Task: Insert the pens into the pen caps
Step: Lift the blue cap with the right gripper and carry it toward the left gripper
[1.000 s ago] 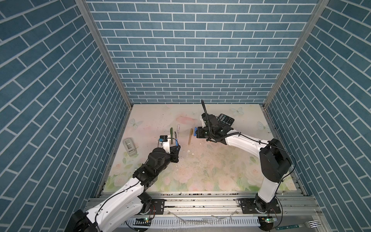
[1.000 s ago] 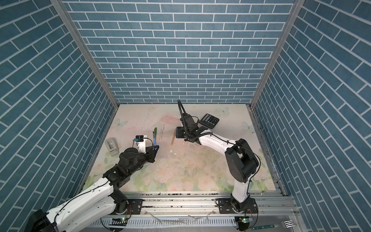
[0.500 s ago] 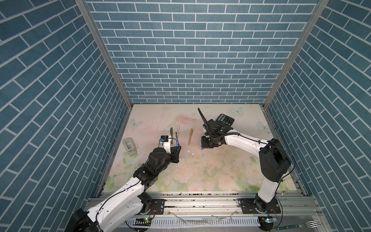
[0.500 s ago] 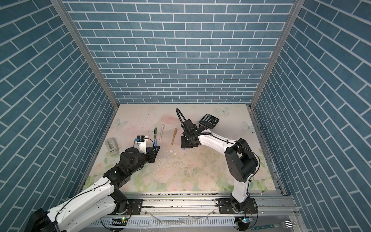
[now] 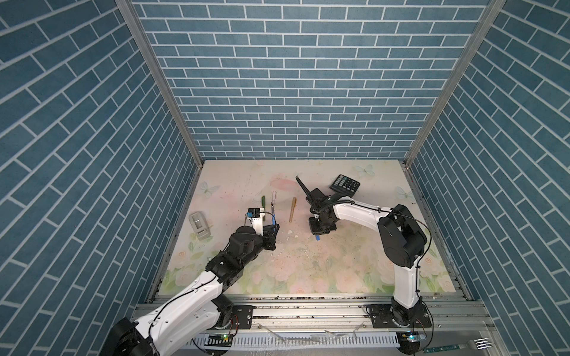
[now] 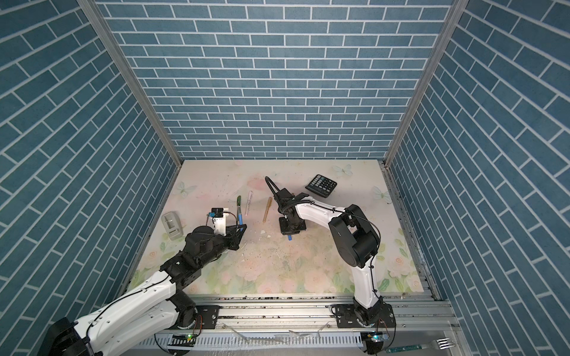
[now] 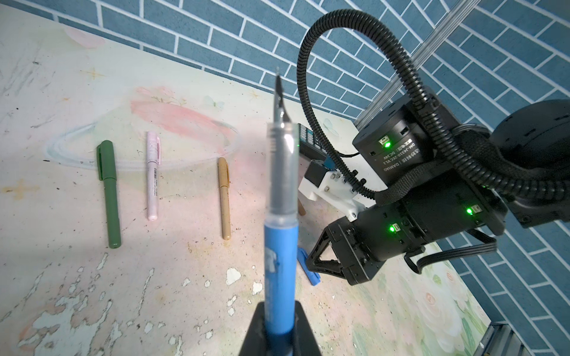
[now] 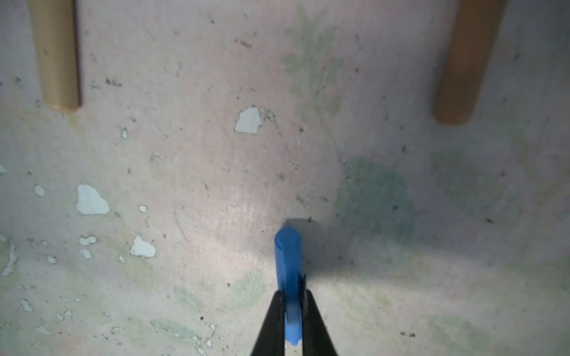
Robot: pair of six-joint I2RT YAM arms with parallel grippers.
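My left gripper (image 7: 279,308) is shut on a blue pen (image 7: 280,246) without a cap, its dark tip pointing up and away; both top views show this pen (image 5: 273,217) (image 6: 240,217). To the right, my right gripper (image 8: 291,296) points down at the table, shut on the blue pen cap (image 8: 288,262), which sticks out below it (image 5: 317,238) just above the surface. A capped green pen (image 7: 109,191), pink pen (image 7: 153,175) and tan pen (image 7: 224,197) lie side by side. The end of a brown pen (image 8: 462,61) lies beside the right gripper.
A black calculator (image 5: 344,184) lies at the back right. A grey block-shaped object (image 5: 200,226) sits near the left wall. A fork (image 5: 456,345) lies outside, in front of the rail. The table's surface (image 7: 154,292) is flaked and scuffed.
My right gripper has moved towards the front and down to the table with the blue cap in it. The left arm with the blue pen has stayed in place.
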